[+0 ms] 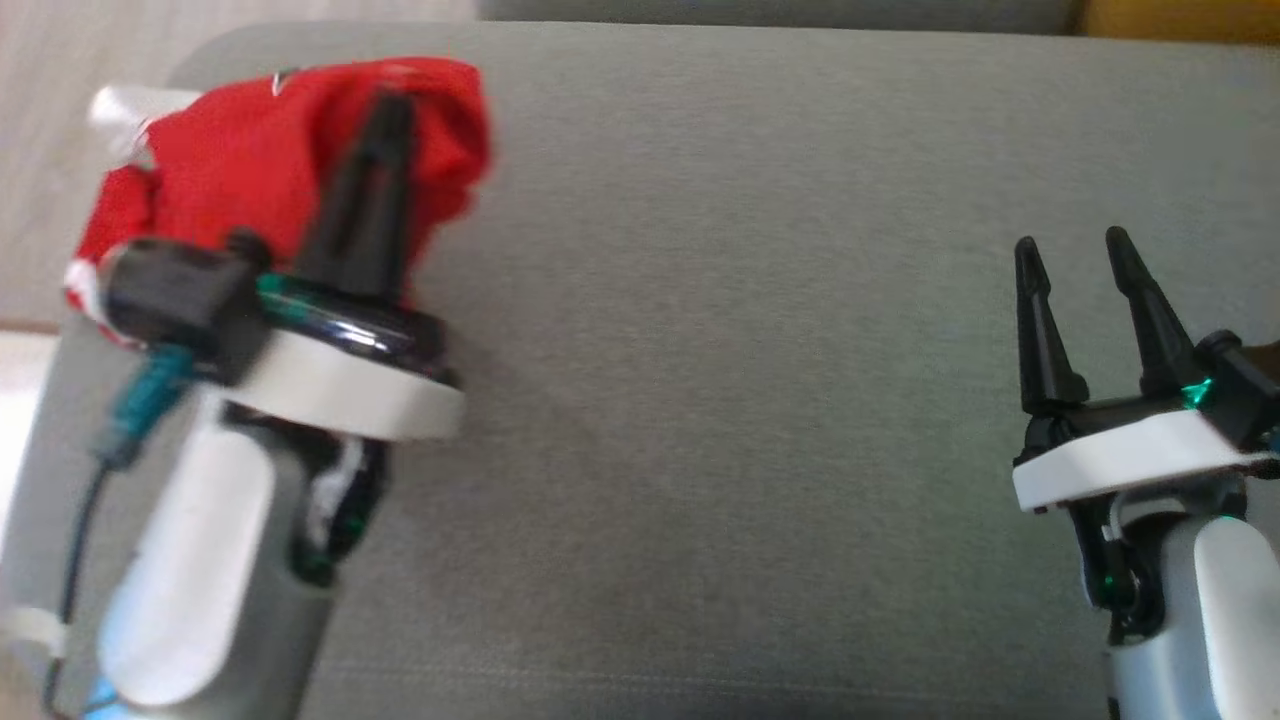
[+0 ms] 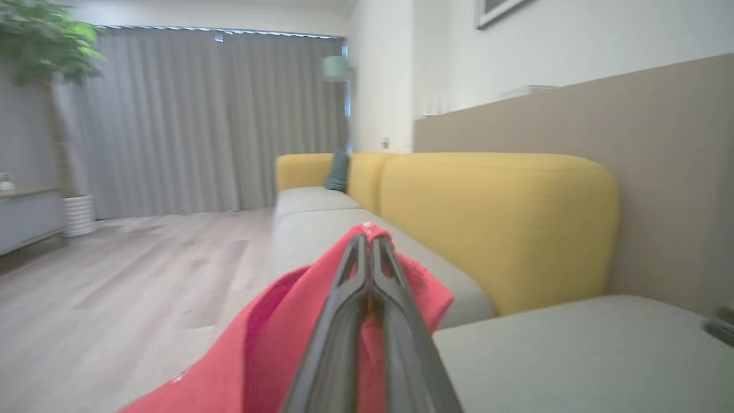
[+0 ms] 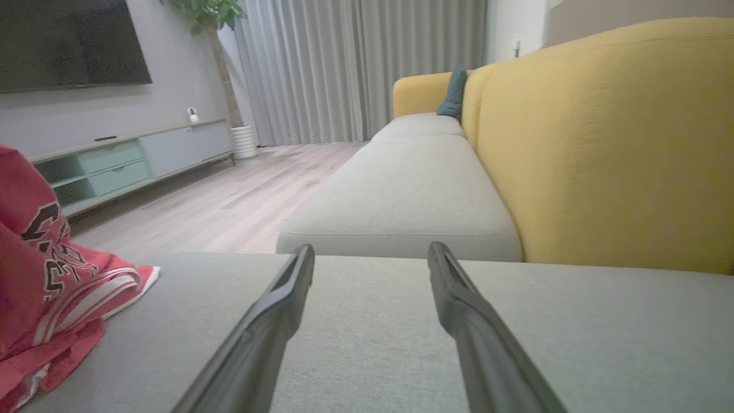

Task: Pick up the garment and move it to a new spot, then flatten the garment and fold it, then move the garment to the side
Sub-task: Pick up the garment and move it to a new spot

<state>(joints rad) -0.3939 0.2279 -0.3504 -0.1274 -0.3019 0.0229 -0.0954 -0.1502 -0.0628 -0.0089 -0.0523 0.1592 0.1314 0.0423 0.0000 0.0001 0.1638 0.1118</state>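
In the head view, the red garment [image 1: 250, 170] is seen crumpled at the far left corner of the grey sofa seat [image 1: 750, 400]. No clear long axis can be made out. The bundle is spread roughly from near left to far right, and its left edge reaches the seat's edge by the wooden floor [image 1: 50, 200]. The left hand [image 1: 392, 105] is clenched on the cloth, its fingers pressed together and pointing away from the robot. The right hand [image 1: 1070, 250] is held released over bare seat, well apart from the garment, with nothing between the two.

In the left wrist view, the garment [image 2: 269, 344] is pinched at the fingertips and drapes down toward the lower left. Beyond it are seen the yellow backrest [image 2: 493, 223], a teal cushion [image 2: 337, 171], grey curtains [image 2: 200, 120] and a plant [image 2: 46, 51] set in a white pot [image 2: 78, 215].

In the right wrist view, the spread fingers [image 3: 459, 298] are shown above the seat with nothing between them. The garment [image 3: 51, 287] is found at the left edge on the seat, with dark lettering and white striped trim showing. A low cabinet [image 3: 126, 160] is set under a dark screen [image 3: 69, 43]. What its open compartments hold cannot be told.
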